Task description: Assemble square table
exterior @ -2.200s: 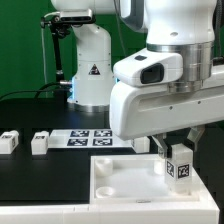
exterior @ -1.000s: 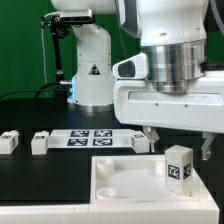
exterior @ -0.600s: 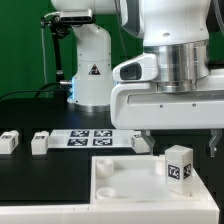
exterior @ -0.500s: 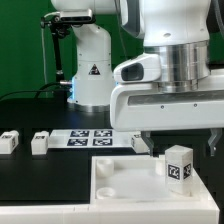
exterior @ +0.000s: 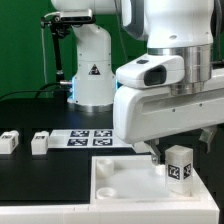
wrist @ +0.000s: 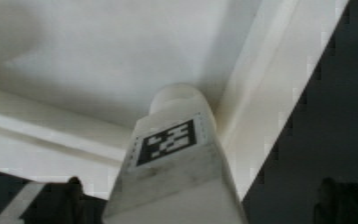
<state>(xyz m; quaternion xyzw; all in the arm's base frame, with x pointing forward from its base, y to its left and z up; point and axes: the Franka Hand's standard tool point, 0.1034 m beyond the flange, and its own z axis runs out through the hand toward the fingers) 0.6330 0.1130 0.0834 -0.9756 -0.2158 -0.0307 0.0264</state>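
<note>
So the biggest thing we see is the Panda arm. It fills most of the exterior view's right and hangs over the near right corner of the square table top. The top is that white tray with the raised rim. It lies flat on the black table, at the near side of the scene and toward the exterior view's right. Farther back, the marker board lies flat with its tags up.

Then the legs. The standing leg is upright in the top's near right corner, tag facing us. Well off on the exterior view's left we've got the first loose leg right by the picture's edge. The second loose leg is just beside it, and both sit on the black table apart from the top.

The gripper is down around the standing leg. In the wrist view we see that leg rising between the two dark fingers with a clear gap on each side. So the jaws are spread wide and aren't pinching anything.
</note>
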